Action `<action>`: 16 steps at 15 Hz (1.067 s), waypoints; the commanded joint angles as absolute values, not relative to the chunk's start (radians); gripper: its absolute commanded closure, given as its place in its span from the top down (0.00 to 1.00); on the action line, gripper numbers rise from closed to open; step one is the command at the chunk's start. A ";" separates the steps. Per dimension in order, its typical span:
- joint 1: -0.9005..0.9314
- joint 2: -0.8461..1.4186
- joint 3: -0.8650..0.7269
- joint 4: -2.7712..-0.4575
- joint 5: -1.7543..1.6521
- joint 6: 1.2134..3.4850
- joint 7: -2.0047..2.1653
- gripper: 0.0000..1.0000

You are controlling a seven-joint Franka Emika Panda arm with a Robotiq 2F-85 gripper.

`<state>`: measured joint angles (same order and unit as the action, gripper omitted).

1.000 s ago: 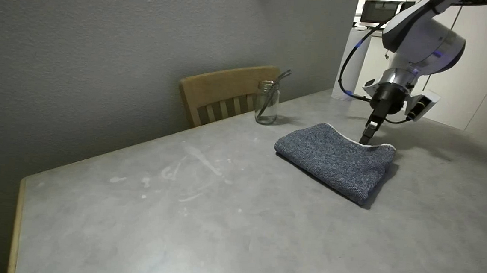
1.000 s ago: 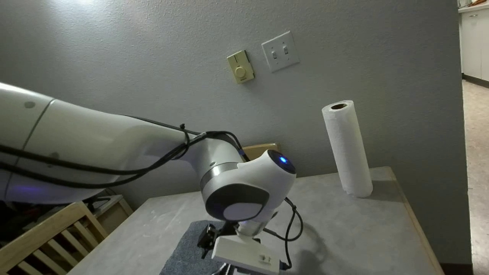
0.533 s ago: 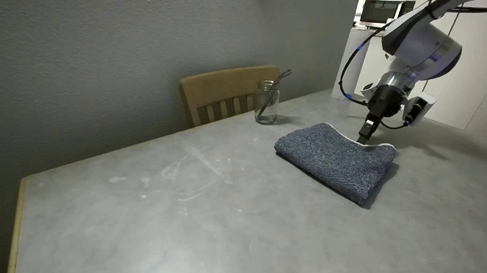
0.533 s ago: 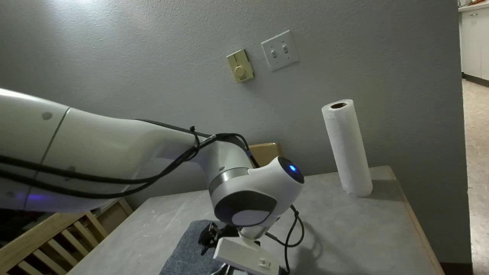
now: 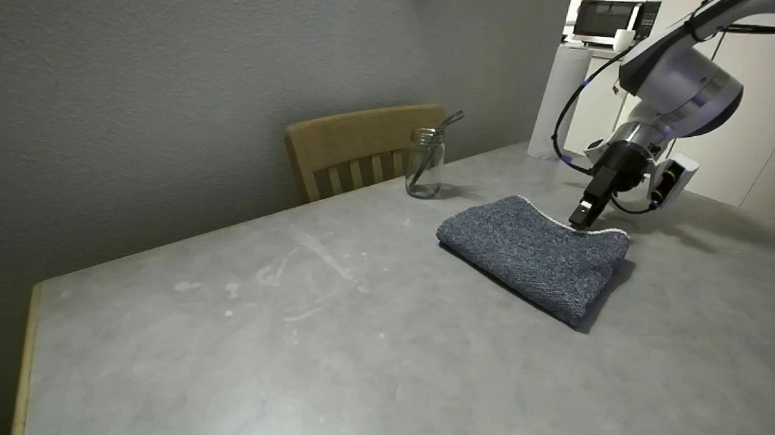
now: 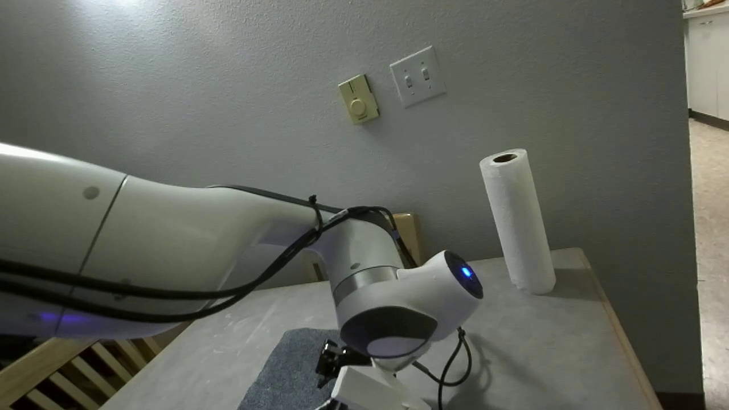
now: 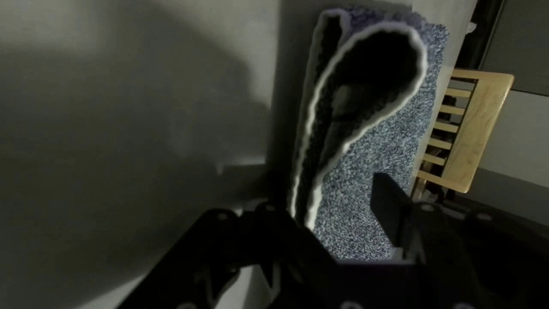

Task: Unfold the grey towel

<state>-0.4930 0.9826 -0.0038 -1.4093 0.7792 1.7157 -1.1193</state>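
The grey towel point(image 5: 531, 255) lies folded on the table, dark blue-grey with pale edge trim. It is partly hidden behind the arm in an exterior view point(image 6: 290, 370). In the wrist view the towel point(image 7: 364, 171) shows its folded layers end-on, with the top layer arched into an open loop. My gripper point(image 7: 328, 197) is open at the trimmed edge; towel shows between its fingers. One finger point(image 7: 388, 210) is over the towel's top; the other is dark beside the trimmed edge. Whether either touches cannot be told. In an exterior view the gripper point(image 5: 579, 221) is just behind the trimmed edge.
A glass jar point(image 5: 425, 169) with metal utensils stands near the table's wall side, by a wooden chair point(image 5: 366, 137). A paper towel roll point(image 6: 518, 222) stands near a table corner. A grey wall runs along the table.
The arm has shifted, moving rightward and lower in an exterior view. The gripper has tilted a little and its tips show slightly more above the towel's edge. The towel has not moved.
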 commanded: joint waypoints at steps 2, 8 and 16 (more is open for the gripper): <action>-0.506 1.014 0.002 -1.359 0.800 1.673 -1.094 0.16; -0.503 1.018 0.001 -1.340 0.798 1.657 -1.077 0.00; -0.433 0.862 -0.004 -1.433 0.783 1.688 -1.001 0.01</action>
